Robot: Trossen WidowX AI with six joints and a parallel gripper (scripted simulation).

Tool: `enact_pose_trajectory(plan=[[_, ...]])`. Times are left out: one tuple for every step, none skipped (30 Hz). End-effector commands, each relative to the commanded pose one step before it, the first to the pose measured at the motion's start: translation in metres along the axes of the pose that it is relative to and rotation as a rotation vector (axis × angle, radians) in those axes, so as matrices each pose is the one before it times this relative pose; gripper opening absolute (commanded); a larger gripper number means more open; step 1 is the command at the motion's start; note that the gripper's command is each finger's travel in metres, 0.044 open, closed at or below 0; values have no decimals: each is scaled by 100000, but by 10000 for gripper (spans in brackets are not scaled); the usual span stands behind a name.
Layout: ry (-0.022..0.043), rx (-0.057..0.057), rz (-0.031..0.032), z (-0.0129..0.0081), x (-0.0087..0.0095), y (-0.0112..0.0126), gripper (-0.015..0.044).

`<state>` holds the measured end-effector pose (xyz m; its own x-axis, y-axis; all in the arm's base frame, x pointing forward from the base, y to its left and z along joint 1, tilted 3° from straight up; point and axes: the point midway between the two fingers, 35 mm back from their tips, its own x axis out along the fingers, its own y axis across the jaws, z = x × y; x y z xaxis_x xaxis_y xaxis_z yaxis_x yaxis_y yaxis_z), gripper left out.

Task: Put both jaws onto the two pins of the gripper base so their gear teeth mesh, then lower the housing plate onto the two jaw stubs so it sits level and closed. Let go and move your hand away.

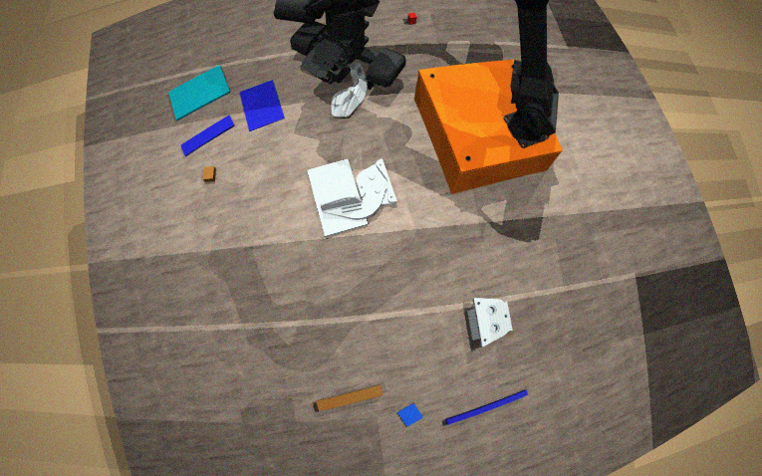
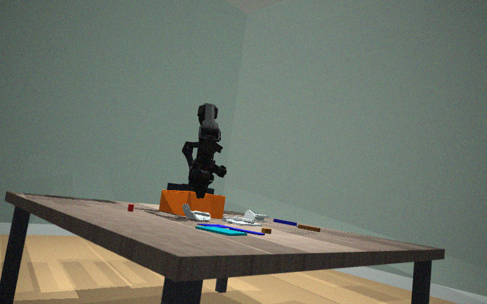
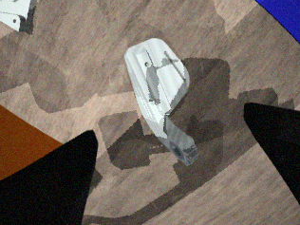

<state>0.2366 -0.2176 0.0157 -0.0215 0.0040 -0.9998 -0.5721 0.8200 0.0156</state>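
My gripper (image 1: pixel 359 72) (image 2: pixel 200 194) (image 3: pixel 170 123) is open and empty, above the loose white jaw (image 1: pixel 346 103) (image 2: pixel 200 216) (image 3: pixel 159 84). In the wrist view that jaw lies between and ahead of the fingertips, not touched by them. The white gripper base (image 1: pixel 329 181) (image 2: pixel 242 222) lies nearby, and its corner (image 3: pixel 9 9) shows in the wrist view. The other jaw (image 1: pixel 373 204) (image 2: pixel 249 216) lies across the base; how it sits on a pin is too small to tell. The white housing plate (image 1: pixel 501 320) lies apart, lower right in the top view.
An orange box (image 1: pixel 475 112) (image 2: pixel 215 207) (image 3: pixel 19 148) stands beside the loose jaw and carries the arm. A teal slab (image 1: pixel 198 93) (image 2: pixel 220 230), a blue slab (image 1: pixel 261 106) (image 3: pixel 285 12), a blue bar (image 1: pixel 207 135) and a brown cube (image 1: pixel 208 173) lie left. Several more bars and pieces are scattered.
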Motion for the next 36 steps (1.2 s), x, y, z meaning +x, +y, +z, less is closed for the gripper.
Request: enact_pose_trajectory(plan=[[818, -12751, -246, -3152, -258, -442, 440], [96, -3059, 83, -756, -3, 34, 440], [75, -2519, 74, -620, -2, 61, 440], [43, -1511, 47, -370, -1, 52, 440], [14, -504, 16, -123, 0, 20, 440], [0, 0, 0, 0, 0, 0, 440], [0, 0, 0, 0, 0, 0, 440], [0, 0, 0, 0, 0, 0, 440], [0, 0, 0, 0, 0, 0, 440], [0, 0, 0, 0, 0, 0, 440], [0, 0, 0, 0, 0, 0, 440], [0, 0, 0, 0, 27, -3, 440], [0, 0, 0, -1, 81, -9, 440], [0, 0, -1, -1, 135, -15, 440], [0, 0, -1, -1, 164, -18, 440], [0, 0, -1, -1, 164, -17, 440], [0, 0, -1, -1, 163, -16, 440], [0, 0, -1, -1, 163, -15, 440], [0, 0, -1, -1, 163, -14, 440], [0, 0, 0, -1, 163, -13, 440], [0, 0, 0, 0, 163, -12, 440], [2, 12, 6, 0, 164, -10, 440], [2, 12, 6, 0, 164, -9, 440], [2, 12, 6, 0, 164, -8, 440], [2, 12, 6, 1, 163, -7, 440], [2, 12, 6, 1, 163, -6, 440], [2, 12, 6, 1, 163, -5, 440], [2, 12, 6, 1, 163, -4, 440], [2, 12, 6, 1, 163, -3, 440], [2, 12, 7, 1, 163, -2, 440], [2, 12, 7, 1, 162, -2, 440], [-7, -7, 2, 0, 167, -2, 440], [-7, -7, 3, 0, 167, -1, 440], [-7, -7, 3, 0, 167, 0, 440], [-7, -7, 3, 0, 167, 1, 440], [-7, -7, 3, 1, 167, 2, 440]])
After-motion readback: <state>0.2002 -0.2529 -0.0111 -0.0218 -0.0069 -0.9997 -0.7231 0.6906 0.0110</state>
